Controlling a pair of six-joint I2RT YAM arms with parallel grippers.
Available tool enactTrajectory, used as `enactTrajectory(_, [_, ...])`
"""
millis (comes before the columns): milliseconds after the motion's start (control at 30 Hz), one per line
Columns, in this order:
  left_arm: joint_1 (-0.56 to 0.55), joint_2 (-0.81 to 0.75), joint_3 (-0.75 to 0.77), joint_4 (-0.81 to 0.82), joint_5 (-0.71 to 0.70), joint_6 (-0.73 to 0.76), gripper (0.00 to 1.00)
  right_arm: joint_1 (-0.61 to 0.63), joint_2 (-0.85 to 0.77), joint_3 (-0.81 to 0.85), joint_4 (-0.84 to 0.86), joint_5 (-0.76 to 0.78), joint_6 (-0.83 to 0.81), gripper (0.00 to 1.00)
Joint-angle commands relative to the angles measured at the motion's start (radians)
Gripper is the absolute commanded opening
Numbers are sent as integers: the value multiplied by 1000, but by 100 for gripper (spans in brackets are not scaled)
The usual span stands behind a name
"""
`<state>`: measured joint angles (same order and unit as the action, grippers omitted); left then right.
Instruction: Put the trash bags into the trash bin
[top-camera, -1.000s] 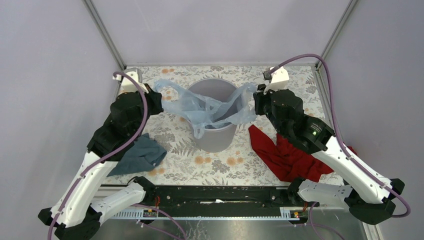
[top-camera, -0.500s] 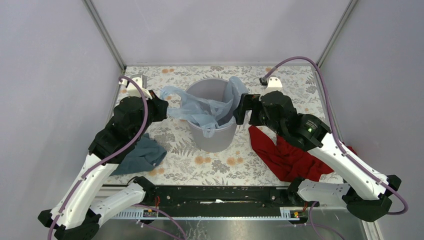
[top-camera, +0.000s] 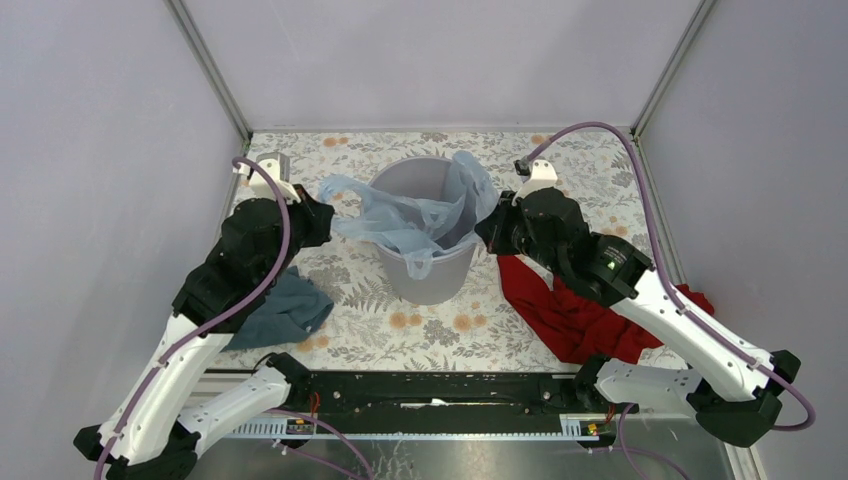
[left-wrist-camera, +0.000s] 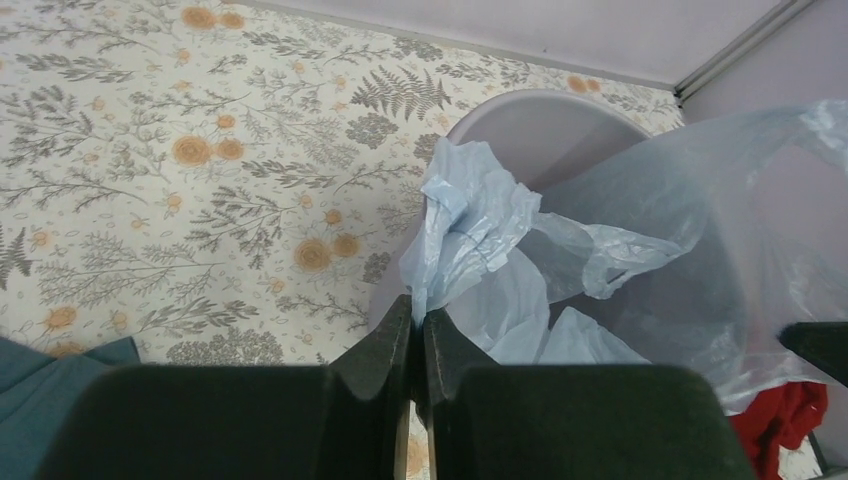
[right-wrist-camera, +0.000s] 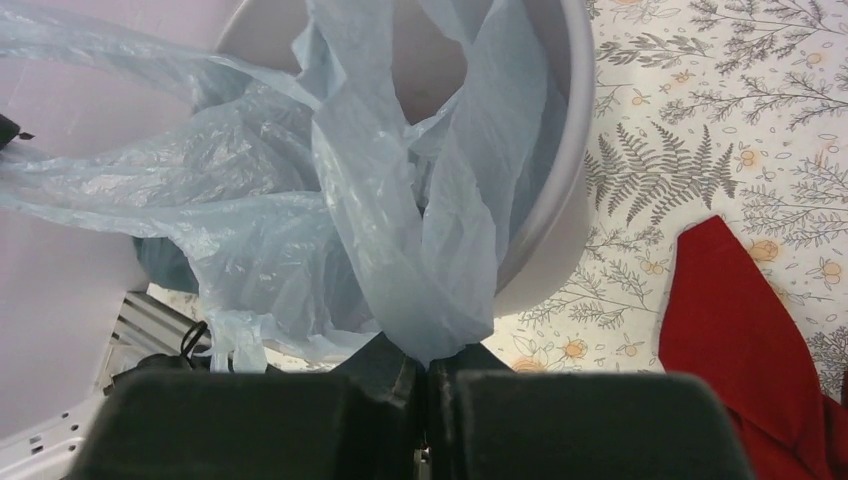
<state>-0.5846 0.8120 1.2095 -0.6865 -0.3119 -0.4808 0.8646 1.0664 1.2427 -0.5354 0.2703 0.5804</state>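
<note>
The left gripper (left-wrist-camera: 412, 322) has its jaws pinched tight on a bunched edge of the thin, translucent pale-blue plastic bag (top-camera: 405, 215), just left of the plain grey round plastic wastebasket (top-camera: 440, 278). The right gripper (right-wrist-camera: 424, 362) is likewise clamped on a gathered corner of the same bag, close against the right side of the rim.

Between the two grips the bag lies stretched across the mouth of the wastebasket; its middle sags inside, a fold stands up above the right rim, and one flap hangs outside over the near wall. The wastebasket stands upright toward the middle of the floral-patterned table cover (top-camera: 350, 275). An opaque dark teal cloth (top-camera: 285, 305) lies near-left of it under the left arm, apart from it; a red cloth (top-camera: 575, 310) lies near-right, just beside its base.

The step in hand looks to be feeding the bag down into the wastebasket, and it seems roughly half done, since much of the film remains above or outside the rim.

The next move calls for the left gripper to let go and take a new hold of the bag nearer the rim. The near flap also needs drawing in, because such light film may spring back out; a sideways tug could tip the wastebasket.
</note>
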Motion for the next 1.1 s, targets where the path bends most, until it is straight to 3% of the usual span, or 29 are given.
enactTrajectory(0, [4,-9,1,-16,-93,2,9,-4,-60,-3,25,-52,-20,0])
enactTrajectory(100, [3,-24,25,-93,-200,-64,9,-3,-111,-44,19,-76,-20,0])
enactTrajectory(200, [3,-56,35,-122,-211,-139,20,-3,-117,-55,3,-101,-21,0])
enactTrajectory(400, [3,-75,-12,-48,14,-295,75,-3,-132,-119,153,-249,0,0])
enactTrajectory(533, [4,-38,18,-43,144,-348,97,-3,-117,-118,180,-269,-29,0])
enactTrajectory(667, [3,5,6,-4,251,-392,99,-3,-133,-130,208,-269,-43,0])
enactTrajectory(900, [3,85,26,47,148,-375,98,-3,-177,-143,199,-267,-57,0])
enactTrajectory(1067, [3,161,75,57,74,-296,85,-3,-190,-146,190,-256,-54,0])
